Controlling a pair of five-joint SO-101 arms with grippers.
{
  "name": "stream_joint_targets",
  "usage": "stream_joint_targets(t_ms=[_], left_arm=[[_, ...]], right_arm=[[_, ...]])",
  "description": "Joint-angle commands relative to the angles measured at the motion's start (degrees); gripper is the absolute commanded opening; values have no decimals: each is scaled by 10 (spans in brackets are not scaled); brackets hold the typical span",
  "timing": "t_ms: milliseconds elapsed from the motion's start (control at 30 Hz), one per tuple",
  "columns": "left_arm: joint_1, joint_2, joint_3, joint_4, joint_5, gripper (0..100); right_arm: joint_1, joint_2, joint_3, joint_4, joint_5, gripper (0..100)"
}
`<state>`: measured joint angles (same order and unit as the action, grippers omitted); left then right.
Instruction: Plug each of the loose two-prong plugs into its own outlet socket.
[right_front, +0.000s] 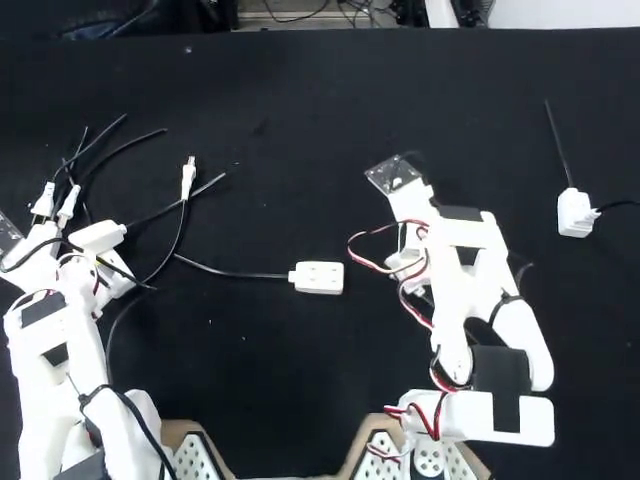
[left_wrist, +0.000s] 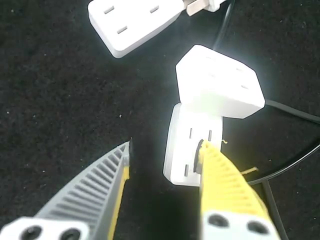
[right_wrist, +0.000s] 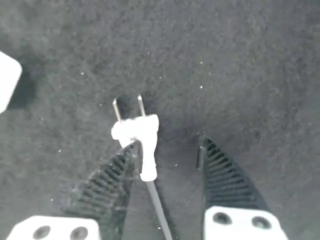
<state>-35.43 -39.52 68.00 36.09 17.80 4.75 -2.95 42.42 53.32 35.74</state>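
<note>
1. The left gripper (left_wrist: 165, 146) has its fingers spread apart, pointing down
2. The right gripper (right_wrist: 167, 143) is spread open too
3. From above, one arm (right_front: 55, 340) is folded at the left, the other arm (right_front: 470, 290) extends forward

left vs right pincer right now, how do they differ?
Fingers: the left pincer has grey and yellow ones, the right pincer has black ones. Position: the left pincer has one finger over an outlet, the right pincer has a plug beside one finger, prongs pointing away. Both are open and grip nothing.
</note>
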Motion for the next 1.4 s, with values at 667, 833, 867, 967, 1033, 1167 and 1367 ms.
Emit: stream_joint_targets(t_ms=[667,833,867,967,1033,1167,1367], left_arm=[[-3,-9,-1,-9,4,216],[-3,-9,-1,-9,4,216],[-3,-9,-1,-9,4,216],[-3,-9,-1,-9,4,216],[-3,-9,-1,-9,4,216],[-3,-8,-1,-9,4,216],[-3,-7,-1,-9,4,216]], right_arm=[[-31,8,14,19,78,128],[-26,-35,16,40,77,21],[-25,-51,15,55,77,9],[-21,-121,18,91,77,14],[-21,-156,25,103,73,18],[-25,-169,71,62,36,65],[-20,-136,110,-25,20,186]])
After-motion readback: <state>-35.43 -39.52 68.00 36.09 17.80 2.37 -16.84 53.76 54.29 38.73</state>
